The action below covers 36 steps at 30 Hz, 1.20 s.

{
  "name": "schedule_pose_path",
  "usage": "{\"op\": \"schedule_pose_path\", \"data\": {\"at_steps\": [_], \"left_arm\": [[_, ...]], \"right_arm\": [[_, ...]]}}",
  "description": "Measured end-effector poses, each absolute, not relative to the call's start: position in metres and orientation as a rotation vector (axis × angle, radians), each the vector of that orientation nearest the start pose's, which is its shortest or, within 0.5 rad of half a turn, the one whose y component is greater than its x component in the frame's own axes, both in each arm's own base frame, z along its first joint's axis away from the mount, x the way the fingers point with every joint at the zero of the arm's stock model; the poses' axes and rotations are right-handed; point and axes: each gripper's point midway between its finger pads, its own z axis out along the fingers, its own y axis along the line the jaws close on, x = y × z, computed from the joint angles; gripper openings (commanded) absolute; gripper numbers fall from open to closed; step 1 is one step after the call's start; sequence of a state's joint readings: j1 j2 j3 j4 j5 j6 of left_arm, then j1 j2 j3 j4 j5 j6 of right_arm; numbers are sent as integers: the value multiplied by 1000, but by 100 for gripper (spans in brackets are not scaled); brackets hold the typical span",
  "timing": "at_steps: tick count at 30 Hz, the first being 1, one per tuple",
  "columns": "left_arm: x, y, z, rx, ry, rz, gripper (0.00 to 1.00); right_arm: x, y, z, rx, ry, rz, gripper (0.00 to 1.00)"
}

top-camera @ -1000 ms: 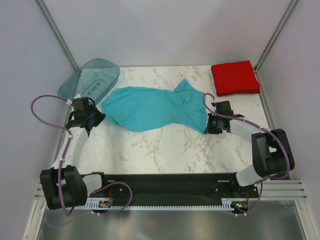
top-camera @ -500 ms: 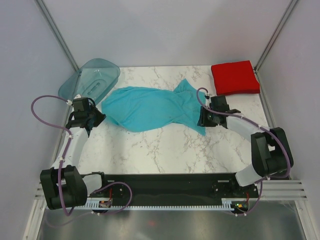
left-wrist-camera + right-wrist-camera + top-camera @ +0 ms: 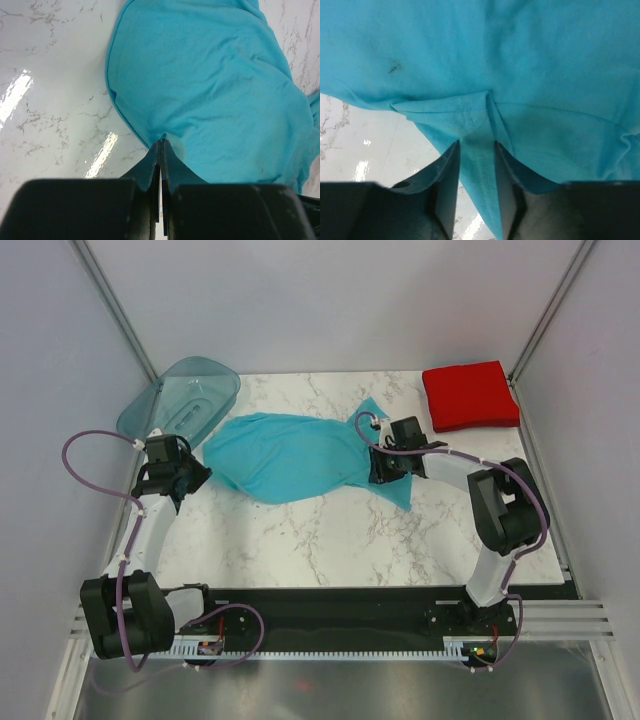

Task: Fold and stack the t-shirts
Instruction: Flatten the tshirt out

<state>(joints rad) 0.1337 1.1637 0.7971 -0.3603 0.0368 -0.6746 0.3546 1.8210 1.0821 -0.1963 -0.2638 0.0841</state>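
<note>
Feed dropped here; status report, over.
Left gripper shut on teal shirt edge. Right gripper open, straddling hem. Red shirt folded, far right. Tray not blocking.

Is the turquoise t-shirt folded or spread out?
Spread out, not folded: the turquoise t-shirt lies long and wrinkled across the table, unlike the squared red t-shirt.

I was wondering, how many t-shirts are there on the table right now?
2. The turquoise shirt lies spread and rumpled across the middle of the table; the red shirt sits folded at the far right corner. No other shows, though one could hide under these.
</note>
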Motion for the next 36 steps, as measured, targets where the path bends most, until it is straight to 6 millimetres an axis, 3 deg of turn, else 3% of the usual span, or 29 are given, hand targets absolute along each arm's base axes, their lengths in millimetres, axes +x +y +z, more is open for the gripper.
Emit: {"op": "schedule_pose_path", "data": {"at_steps": [3,6,12,15,18,21,26,29,34,36], "left_arm": [[332,12,135,-893,2137,-320,2],[332,12,135,-892,2136,-322,2],[332,9,136,-883,2139,-341,2],[333,9,138,-880,2132,-344,2],[333,9,139,-878,2128,-345,2],[333,9,139,-877,2127,-346,2],[334,9,139,-876,2124,-347,2],[334,8,139,-875,2124,-348,2],[334,8,139,-875,2124,-349,2],[334,8,139,-874,2125,-349,2]], "right_arm": [[378,196,34,-505,2462,504,14],[377,203,36,-543,2445,504,0],[372,213,35,-617,2429,496,2],[372,214,37,-634,2422,481,24],[380,213,43,-650,2401,446,34],[389,212,52,-668,2377,416,38],[408,212,58,-694,2358,382,40],[414,211,49,-711,2379,370,40],[406,205,27,-728,2453,367,40],[404,204,23,-734,2466,367,25]]}}
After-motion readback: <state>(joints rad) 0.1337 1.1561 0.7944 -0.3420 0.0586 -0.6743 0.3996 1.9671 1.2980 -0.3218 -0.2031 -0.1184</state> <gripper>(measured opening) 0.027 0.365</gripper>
